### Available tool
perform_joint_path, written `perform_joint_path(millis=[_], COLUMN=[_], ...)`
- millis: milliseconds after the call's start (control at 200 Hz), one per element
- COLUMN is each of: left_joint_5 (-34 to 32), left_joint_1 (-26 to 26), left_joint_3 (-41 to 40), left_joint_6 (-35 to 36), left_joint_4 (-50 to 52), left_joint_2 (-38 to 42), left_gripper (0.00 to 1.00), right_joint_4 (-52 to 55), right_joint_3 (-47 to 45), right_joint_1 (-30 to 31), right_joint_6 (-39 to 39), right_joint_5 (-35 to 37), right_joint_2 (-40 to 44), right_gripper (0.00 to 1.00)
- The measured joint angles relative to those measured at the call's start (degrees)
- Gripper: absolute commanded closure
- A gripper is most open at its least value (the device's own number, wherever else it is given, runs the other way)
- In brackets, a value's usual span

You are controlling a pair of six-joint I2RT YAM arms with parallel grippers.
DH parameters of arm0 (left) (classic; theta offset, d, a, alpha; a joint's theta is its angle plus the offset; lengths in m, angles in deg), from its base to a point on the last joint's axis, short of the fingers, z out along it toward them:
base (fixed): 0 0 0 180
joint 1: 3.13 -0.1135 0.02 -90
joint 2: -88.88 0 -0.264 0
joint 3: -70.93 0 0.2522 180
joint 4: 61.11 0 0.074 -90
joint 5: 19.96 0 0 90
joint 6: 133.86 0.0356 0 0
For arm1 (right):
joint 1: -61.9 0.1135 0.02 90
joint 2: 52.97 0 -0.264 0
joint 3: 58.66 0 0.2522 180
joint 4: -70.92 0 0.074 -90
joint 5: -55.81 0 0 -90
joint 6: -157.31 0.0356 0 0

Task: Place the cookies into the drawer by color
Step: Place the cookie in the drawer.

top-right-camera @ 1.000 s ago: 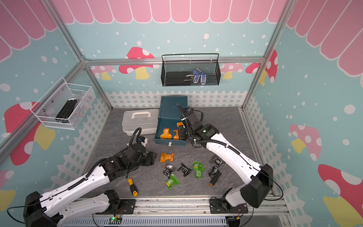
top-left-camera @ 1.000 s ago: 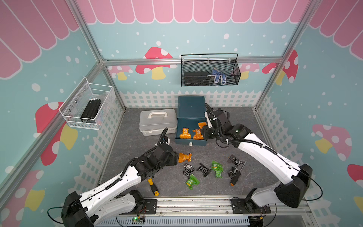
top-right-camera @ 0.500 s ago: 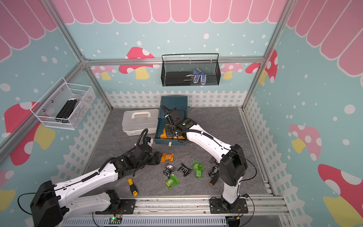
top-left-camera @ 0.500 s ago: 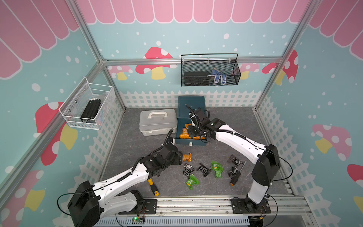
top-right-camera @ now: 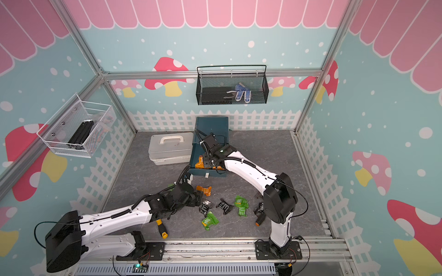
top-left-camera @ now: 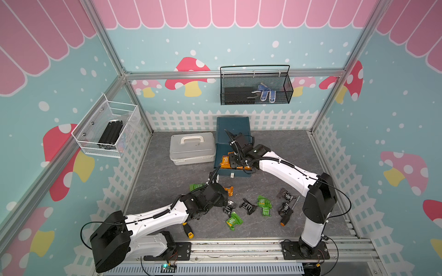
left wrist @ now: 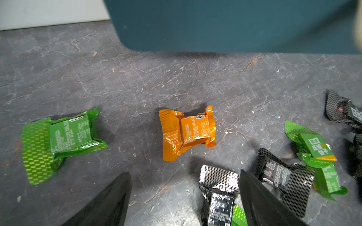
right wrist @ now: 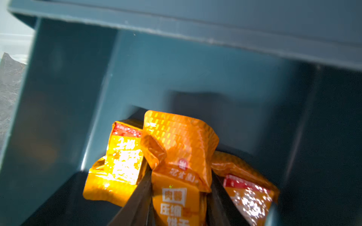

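Inside the pulled-out dark teal-blue drawer [right wrist: 58,97], a crinkly orange foil cookie packet [right wrist: 176,148] sits clamped in the right gripper [right wrist: 181,174], while over the grey floor [left wrist: 137,78] outside the left gripper [left wrist: 184,173] hovers, jaws spread wide, near another orange packet [left wrist: 188,133].

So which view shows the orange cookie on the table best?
The left wrist view: the orange cookie lies whole and close, print visible. Both top views show it only small. The right wrist view does not show it.
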Motion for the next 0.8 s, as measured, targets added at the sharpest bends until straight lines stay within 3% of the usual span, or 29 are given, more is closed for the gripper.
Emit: perform_joint_path(millis=[85, 530, 796], left_joint_5=[-0.6, -5.4, -5.6], left_joint_1=[0.6, 3.0, 3.2], left_joint_3=[0.0, 0.0, 0.4], left_joint_6=[0.0, -0.2, -0.3], left_joint_4=[-1.6, -6.1, -9.6], left_joint_2=[-0.7, -9.0, -14.4], left_gripper=[0.09, 0.08, 0.09], right_joint_4=[0.2, 0.4, -0.1], right_joint_3=[0.0, -0.1, -3.4], right_joint_1=[-0.1, 0.0, 0.0], right_joint_6=[0.2, -0.3, -1.6], right_joint_5=[0.2, -0.3, -0.4], right_joint_2=[0.0, 0.3, 7.8], right_gripper=[0.50, 0.41, 0.33])
